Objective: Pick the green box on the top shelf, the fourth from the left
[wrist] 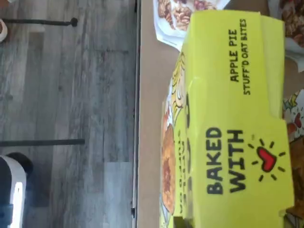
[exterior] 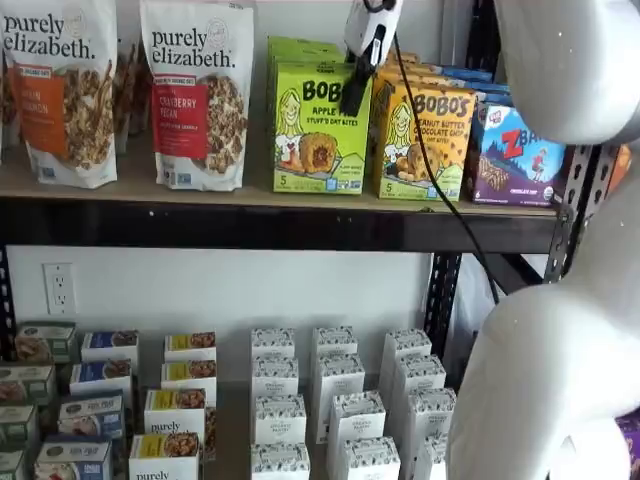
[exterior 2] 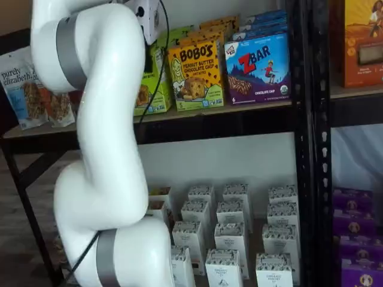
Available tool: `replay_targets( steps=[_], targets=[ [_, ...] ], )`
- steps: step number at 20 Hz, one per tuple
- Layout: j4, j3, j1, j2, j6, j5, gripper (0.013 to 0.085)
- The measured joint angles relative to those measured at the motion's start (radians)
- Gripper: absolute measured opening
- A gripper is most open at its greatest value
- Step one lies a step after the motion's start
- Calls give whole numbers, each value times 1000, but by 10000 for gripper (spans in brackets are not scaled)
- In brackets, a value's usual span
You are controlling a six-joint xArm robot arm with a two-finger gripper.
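Note:
The green box (exterior: 315, 130) stands upright on the top shelf (exterior: 150, 186), with "BOBO'S Apple Pie" on its lime front. In a shelf view my gripper (exterior: 355, 95) comes down from above at the box's right top edge, its black fingers closed on the box. The wrist view shows the box's top flap (wrist: 232, 118) close up, reading "BAKED WITH" and "APPLE PIE STUFF'D OAT BITES". In a shelf view the white arm covers most of the green box (exterior 2: 153, 89), leaving only a strip of it.
An orange-yellow Bobo's box (exterior: 425, 140) stands right beside the green box, then a blue ZBar box (exterior: 520, 155). Two granola bags (exterior: 195, 90) stand to its left. Several small white boxes (exterior: 335, 400) fill the lower shelf. A black upright (exterior 2: 305, 119) stands at the right.

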Motion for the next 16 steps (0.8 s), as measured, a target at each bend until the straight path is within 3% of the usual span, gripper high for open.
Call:
replay_targets(
  steps=[16],
  targets=[
    [-6,30,17,-76,26,83,290]
  ],
)
